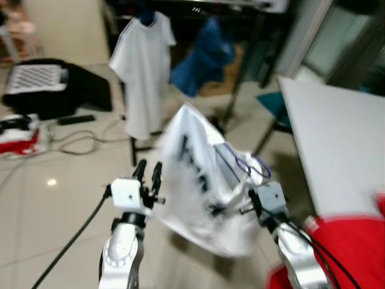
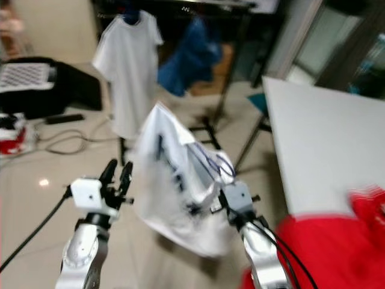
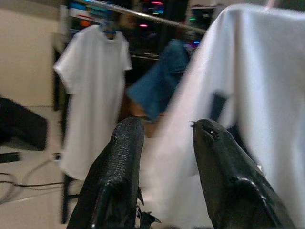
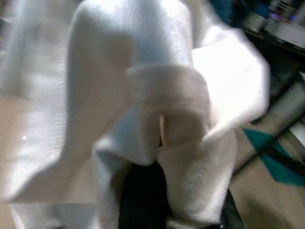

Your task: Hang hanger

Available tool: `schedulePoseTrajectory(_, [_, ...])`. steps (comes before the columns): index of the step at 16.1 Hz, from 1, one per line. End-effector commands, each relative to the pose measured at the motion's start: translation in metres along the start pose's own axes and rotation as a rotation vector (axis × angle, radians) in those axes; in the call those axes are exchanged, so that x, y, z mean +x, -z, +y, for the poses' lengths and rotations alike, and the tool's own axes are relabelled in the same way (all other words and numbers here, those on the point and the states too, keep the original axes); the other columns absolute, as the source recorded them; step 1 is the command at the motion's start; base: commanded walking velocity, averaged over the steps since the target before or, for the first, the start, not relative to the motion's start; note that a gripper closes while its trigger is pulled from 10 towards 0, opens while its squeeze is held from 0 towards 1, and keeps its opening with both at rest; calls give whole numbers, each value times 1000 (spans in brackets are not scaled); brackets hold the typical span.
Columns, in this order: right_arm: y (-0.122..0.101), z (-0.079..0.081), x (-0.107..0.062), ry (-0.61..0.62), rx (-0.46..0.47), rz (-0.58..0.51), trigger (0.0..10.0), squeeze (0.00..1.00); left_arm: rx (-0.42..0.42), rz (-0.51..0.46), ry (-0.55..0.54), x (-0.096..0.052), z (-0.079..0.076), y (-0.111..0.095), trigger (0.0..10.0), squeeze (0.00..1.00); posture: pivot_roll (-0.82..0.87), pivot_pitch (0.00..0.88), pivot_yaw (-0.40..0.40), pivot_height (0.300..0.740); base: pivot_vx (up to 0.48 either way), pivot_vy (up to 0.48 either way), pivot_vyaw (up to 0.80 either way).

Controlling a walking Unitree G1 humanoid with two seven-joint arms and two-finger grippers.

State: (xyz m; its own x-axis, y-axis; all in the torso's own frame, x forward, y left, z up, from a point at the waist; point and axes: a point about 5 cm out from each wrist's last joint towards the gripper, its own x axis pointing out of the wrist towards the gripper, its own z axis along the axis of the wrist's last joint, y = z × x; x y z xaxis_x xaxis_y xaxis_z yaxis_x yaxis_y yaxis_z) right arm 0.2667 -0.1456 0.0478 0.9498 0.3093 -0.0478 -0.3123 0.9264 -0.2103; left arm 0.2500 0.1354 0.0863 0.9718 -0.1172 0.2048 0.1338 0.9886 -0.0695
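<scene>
White shirt (image 1: 201, 180) on purple hanger (image 1: 249, 165) (blurred) hung bunched from right gripper (image 1: 248, 208), jaws pinching it. Left gripper (image 1: 148, 170) beside it, jaws spread, empty. Rack (image 3: 143, 16) with white tee (image 1: 141, 72) stood ahead.

Heavy motion blur in all views, even indoor light, small glare spot on floor tiles (image 1: 52, 181), dim wrist views

White shirt (image 4: 157, 119) cloth hides the right tool's (image 1: 255, 201) fingers; head views blurred
</scene>
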Motion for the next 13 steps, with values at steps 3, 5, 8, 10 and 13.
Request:
schedulePoseTrajectory(3, [-6,2,3,0,12,-34,10000,0,6,7,-7,-1,2,1,10000,0,159,108,-87,740,480,0,0])
schedulePoseTrajectory(5, [-7,1,4,0,12,-36,10000,0,6,7,-9,-1,2,1,10000,0,162,107,-90,740,480,0,0])
schedulePoseTrajectory(8, [-8,2,6,-2,13,-38,10000,0,6,5,-11,0,3,1,10000,0,165,107,-90,740,480,0,0])
schedulePoseTrajectory(10, [-8,2,7,-2,16,-39,10000,0,7,5,-12,-1,3,1,10000,0,167,106,-89,740,480,0,0])
schedulePoseTrajectory(13, [-10,3,10,4,24,-44,10000,0,9,2,-12,0,3,0,10000,0,171,106,-88,740,480,0,0])
